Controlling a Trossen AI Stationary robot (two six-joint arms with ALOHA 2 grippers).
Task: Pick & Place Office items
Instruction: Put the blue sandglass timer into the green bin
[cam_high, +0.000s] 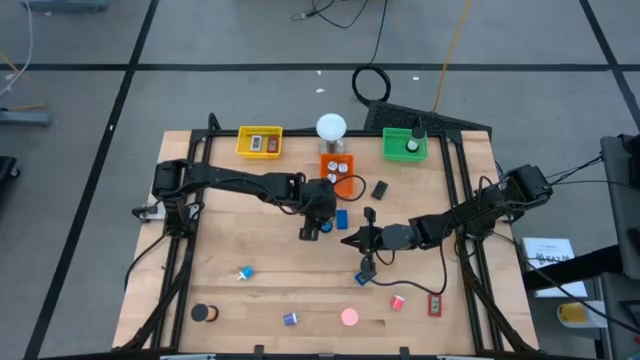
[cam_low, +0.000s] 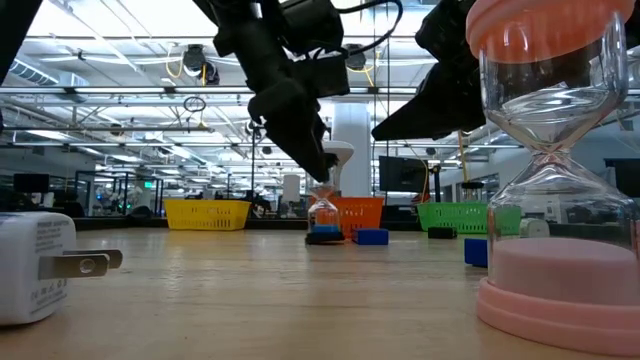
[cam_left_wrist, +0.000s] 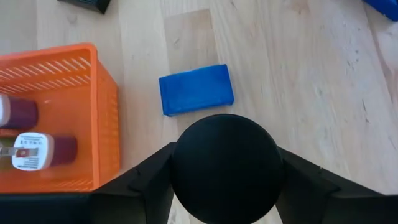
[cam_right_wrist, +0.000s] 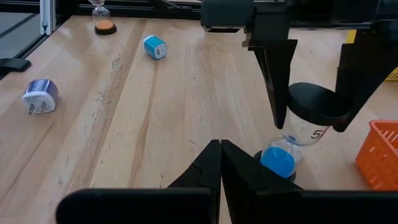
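My left gripper (cam_high: 315, 228) hangs over the table's middle, opening around a small sand timer (cam_right_wrist: 291, 140) with a black cap and blue sand. A blue block (cam_left_wrist: 196, 90) lies just beyond it, beside the orange tray (cam_left_wrist: 102, 112). My right gripper (cam_right_wrist: 221, 152) is shut and holds nothing; it points at the timer from the right, a short way off. Other items lie scattered: a blue charger (cam_right_wrist: 154, 47), a purple charger (cam_right_wrist: 40, 96), a black-capped sand timer with orange sand, a red block (cam_high: 398, 302). My left gripper is letting go of the sand timer, its black top cap (cam_left_wrist: 186, 162) still between the two fingers (cam_left_wrist: 149, 180). The fingers come from above and point down, one on each side of the cap (cam_right_wrist: 311, 102). The timer stands upright below them, and in the low view its base (cam_low: 322, 238) seems to rest on the table.
Yellow tray (cam_high: 260, 142), white globe lamp (cam_high: 331, 127) and green tray (cam_high: 405, 145) stand along the far edge. A pink sand timer (cam_high: 349, 318) stands at the near edge, a blue item (cam_high: 366, 272) just nearer than my right gripper. Bare wood lies left of centre.
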